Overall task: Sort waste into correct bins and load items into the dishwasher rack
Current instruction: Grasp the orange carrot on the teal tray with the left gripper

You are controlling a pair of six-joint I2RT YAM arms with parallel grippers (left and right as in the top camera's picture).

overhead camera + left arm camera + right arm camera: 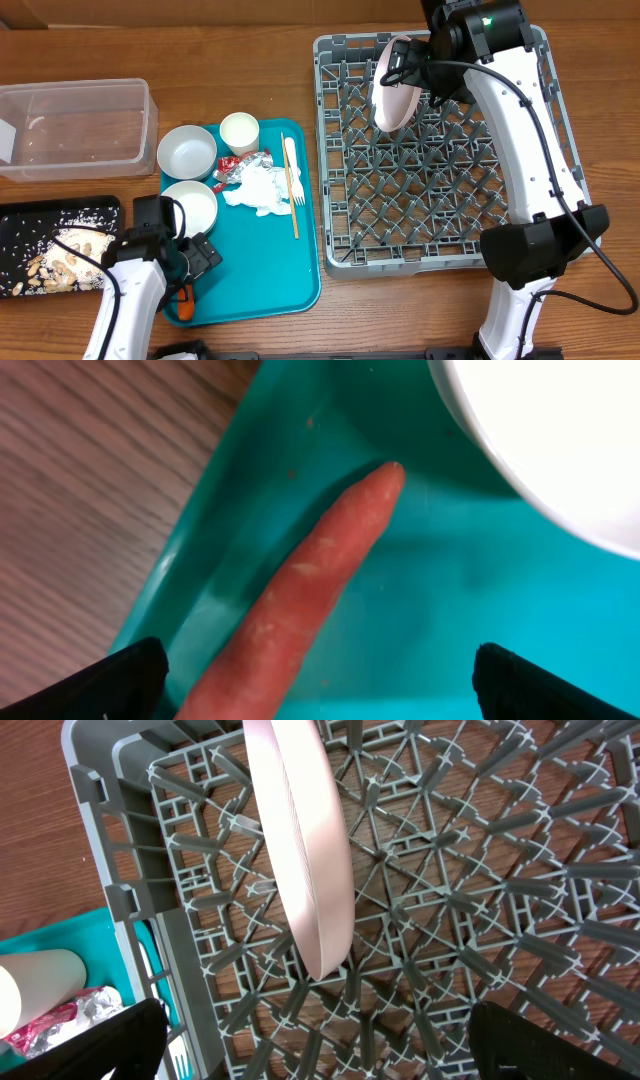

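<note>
The left hand (320,678) hangs spread over the carrot (310,570). The carrot runs lengthwise out through the gap, crosswise to the closing.

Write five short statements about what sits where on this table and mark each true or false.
1. The pink plate stands on edge in the rack. True.
2. The carrot lies in the black tray. False: the carrot lies on the teal tray; the black tray holds food scraps.
3. The napkin lies on the teal tray. True.
4. Both bowls sit in the rack. False: both bowls are on the teal tray.
5. The cup stands upright on the teal tray. True.
</note>
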